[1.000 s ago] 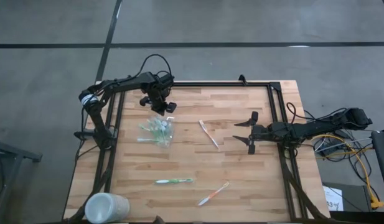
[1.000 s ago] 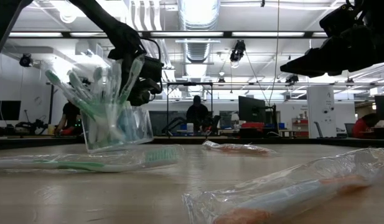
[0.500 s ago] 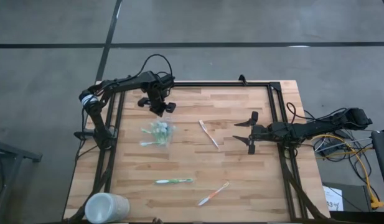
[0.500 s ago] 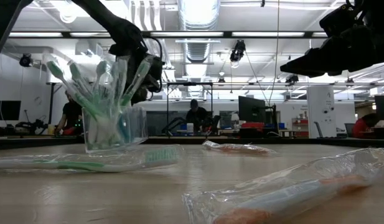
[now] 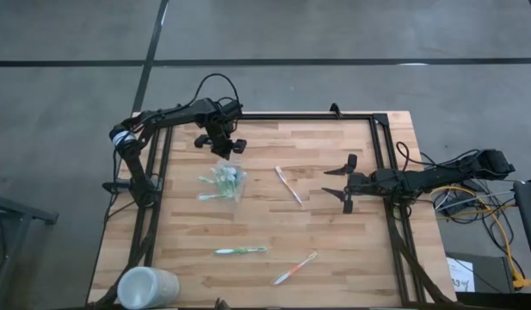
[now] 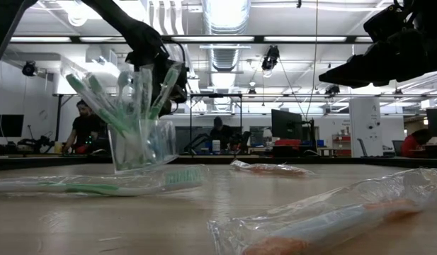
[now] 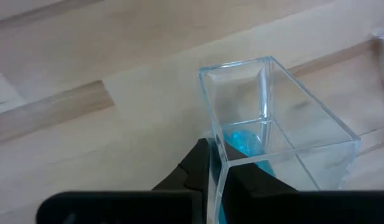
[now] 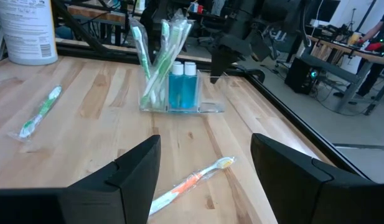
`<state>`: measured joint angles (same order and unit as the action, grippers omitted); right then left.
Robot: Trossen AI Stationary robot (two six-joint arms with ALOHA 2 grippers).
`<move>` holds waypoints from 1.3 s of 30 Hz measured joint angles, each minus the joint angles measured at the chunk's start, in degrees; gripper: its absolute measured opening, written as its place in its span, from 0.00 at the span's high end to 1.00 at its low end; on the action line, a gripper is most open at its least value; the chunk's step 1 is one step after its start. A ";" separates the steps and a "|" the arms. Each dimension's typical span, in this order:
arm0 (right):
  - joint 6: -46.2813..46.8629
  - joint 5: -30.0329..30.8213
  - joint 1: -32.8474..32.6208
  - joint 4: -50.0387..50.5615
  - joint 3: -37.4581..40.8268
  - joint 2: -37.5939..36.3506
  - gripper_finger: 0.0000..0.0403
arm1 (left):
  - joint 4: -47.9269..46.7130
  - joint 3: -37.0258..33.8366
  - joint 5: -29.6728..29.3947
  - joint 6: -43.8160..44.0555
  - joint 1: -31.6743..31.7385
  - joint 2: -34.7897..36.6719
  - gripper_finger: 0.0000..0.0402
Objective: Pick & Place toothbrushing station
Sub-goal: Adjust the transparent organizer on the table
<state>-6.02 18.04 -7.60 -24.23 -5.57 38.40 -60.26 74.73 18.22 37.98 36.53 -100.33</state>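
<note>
Toothbrushing station (image 8: 173, 87), no label readable, left gripper (image 7: 215, 163) pinching its wall

A lab: ceiling ducts (image 6: 225, 18), monitors (image 6: 285, 124), benches, people at workstations.

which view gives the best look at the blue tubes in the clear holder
The right wrist view: both blue tubes stand side by side in the clear holder, unobstructed. The left wrist view shows only a blue patch through the wall, the low view a faint tint behind the brushes, and the high view cannot separate them.
</note>
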 joint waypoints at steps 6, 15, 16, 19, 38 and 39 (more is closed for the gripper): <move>0.00 0.00 0.00 0.00 -0.01 -0.01 0.39 | -0.94 0.03 2.96 -0.10 -0.04 -2.66 0.94; 0.00 0.00 0.00 0.00 -0.01 -0.01 0.39 | -5.60 0.03 3.75 -1.97 -0.37 -3.87 0.94; 0.00 0.00 0.00 0.00 -0.01 -0.01 0.39 | -6.34 0.03 3.64 -2.23 -0.37 -3.83 0.94; 0.00 0.00 0.01 0.00 0.01 0.00 0.39 | -9.83 0.03 3.52 -3.72 -0.33 -3.78 0.94; 0.00 0.00 0.00 0.00 -0.01 -0.01 0.39 | -10.72 -0.02 -1.10 -29.81 -2.20 -3.65 0.94; 0.00 0.00 0.00 0.00 -0.01 0.00 0.39 | -10.21 -0.02 -1.10 -31.01 -2.35 -3.65 0.94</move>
<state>-6.02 18.04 -7.60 -24.23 -5.58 38.41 -70.47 74.72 17.12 6.97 34.18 -103.98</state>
